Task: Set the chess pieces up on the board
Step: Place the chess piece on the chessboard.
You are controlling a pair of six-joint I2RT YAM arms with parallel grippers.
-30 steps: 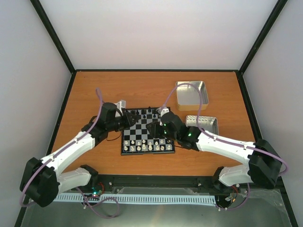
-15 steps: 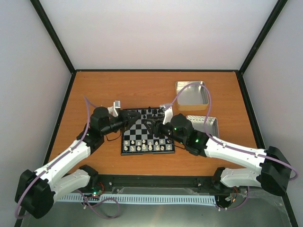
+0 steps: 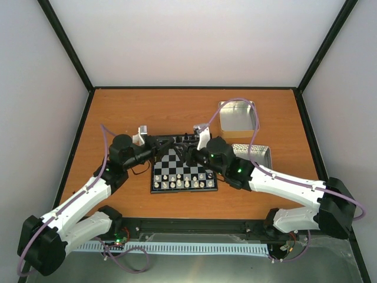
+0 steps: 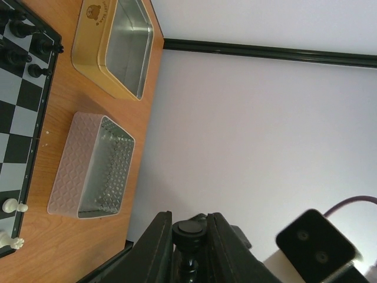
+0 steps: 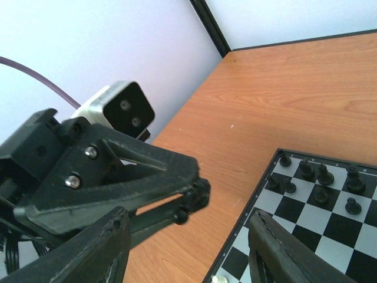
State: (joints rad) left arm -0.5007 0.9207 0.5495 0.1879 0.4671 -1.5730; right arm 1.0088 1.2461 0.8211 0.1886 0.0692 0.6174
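The board (image 3: 177, 160) lies mid-table. Black chess pieces (image 3: 184, 141) stand on its far rows and white ones on its near rows. My left gripper (image 3: 162, 143) hovers at the board's far-left corner, shut on a black chess piece (image 4: 189, 231) whose round base shows between the fingers. That piece also shows in the right wrist view (image 5: 192, 197), beside the board's left edge (image 5: 259, 206). My right gripper (image 3: 189, 154) is open and empty above the board's middle, facing the left gripper (image 5: 147, 177); its fingers (image 5: 100, 247) stand wide apart.
A gold-sided tin (image 3: 238, 115) sits at the back right, and a patterned tin (image 3: 254, 154) sits right of the board. Both show empty in the left wrist view (image 4: 121, 50) (image 4: 94, 168). Black frame rails border the table.
The left arm has drawn back to the left, its gripper still at the board's far-left corner. The right gripper has shifted slightly toward the far side of the board.
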